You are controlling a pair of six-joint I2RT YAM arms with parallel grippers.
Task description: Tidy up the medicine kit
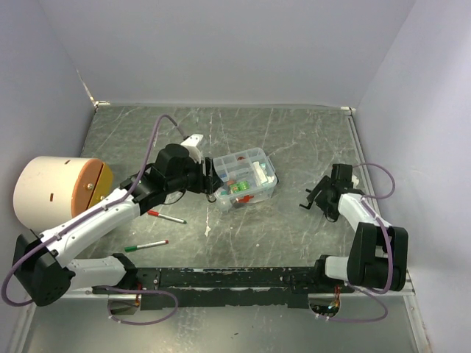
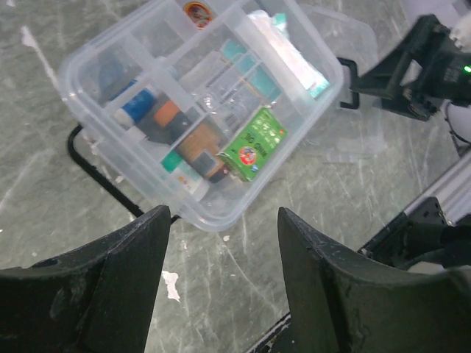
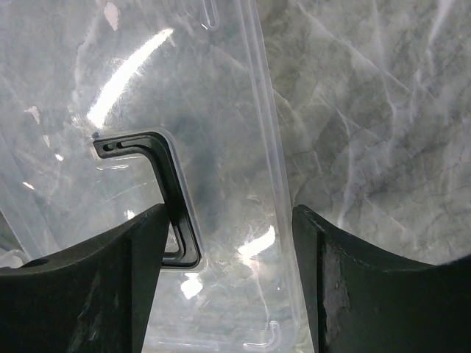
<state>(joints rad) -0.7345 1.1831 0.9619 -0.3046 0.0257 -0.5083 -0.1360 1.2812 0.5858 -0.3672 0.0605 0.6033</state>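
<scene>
Grey table (image 1: 309, 140): left arm stretched to centre frame, left gripper (image 2: 223, 254) spread, kit (image 2: 199, 110) just beyond; right gripper (image 3: 228, 228) spread over lid (image 3: 110, 88).

Free at twelve o'clock of kit box (image 1: 245, 179). Blocked at nine by left gripper (image 1: 212, 183), three by clear lid (image 3: 184, 110), eight by red pen (image 1: 165, 217).

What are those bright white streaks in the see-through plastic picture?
Right wrist view: that is light glaring off the clear lid. Left wrist view: only faint shine on the medicine box, and its contents look blurred. Top view: even light, soft shadows.
</scene>
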